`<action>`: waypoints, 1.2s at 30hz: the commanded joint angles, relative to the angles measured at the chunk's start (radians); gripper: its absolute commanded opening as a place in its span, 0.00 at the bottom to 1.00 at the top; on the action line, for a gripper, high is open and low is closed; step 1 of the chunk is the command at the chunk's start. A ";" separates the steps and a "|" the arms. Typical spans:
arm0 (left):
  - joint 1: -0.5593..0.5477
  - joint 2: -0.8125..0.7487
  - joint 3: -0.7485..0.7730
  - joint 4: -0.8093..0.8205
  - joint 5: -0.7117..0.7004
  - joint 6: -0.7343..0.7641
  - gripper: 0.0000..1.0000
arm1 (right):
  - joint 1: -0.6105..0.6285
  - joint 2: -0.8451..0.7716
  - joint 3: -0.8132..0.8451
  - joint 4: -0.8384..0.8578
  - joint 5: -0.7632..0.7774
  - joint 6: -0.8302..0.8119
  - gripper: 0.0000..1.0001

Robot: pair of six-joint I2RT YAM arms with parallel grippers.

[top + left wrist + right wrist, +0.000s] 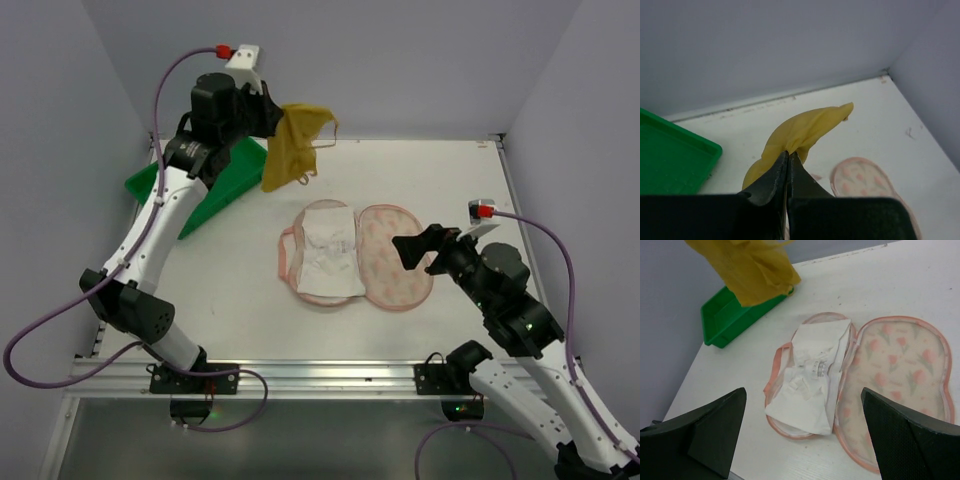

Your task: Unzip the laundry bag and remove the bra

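The laundry bag [398,262] lies unzipped and spread flat in two halves mid-table, its peach-printed lid [895,360] folded to the right. In its left half lies white fabric [812,380] with a printed label. My left gripper [274,120] is raised high at the back left, shut on a yellow bra [295,145] that dangles clear of the table. In the left wrist view the jaws are pinched on the bra [802,131], with the bag [862,177] below. My right gripper [415,250] hovers open at the bag's right edge, holding nothing; its wrist view shows the bra [752,267] overhead.
A green tray [225,180] sits at the back left, tilted on the table edge, just below the hanging bra; the left wrist view has the tray [670,160] at left. Walls close the table at back and sides.
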 commanded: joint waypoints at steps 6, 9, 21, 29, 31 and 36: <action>0.123 0.014 0.178 0.072 -0.535 -0.161 0.00 | -0.001 0.008 0.047 0.024 -0.030 0.009 0.99; 0.179 0.034 0.157 0.133 -0.609 -0.230 0.00 | -0.001 0.019 0.055 0.033 -0.056 0.011 0.99; 0.261 0.249 0.201 0.305 -0.680 -0.442 0.00 | -0.001 0.097 0.055 0.059 -0.089 0.014 0.99; 0.262 0.359 0.166 0.415 -0.652 -0.595 0.00 | -0.002 0.110 0.055 0.049 -0.088 0.008 0.99; 0.265 0.352 0.120 0.452 -0.655 -0.610 0.00 | -0.001 0.111 0.050 0.046 -0.088 0.009 0.99; 0.295 0.244 -0.228 0.601 -0.683 -0.589 0.00 | -0.001 0.114 0.035 0.045 -0.089 0.006 0.99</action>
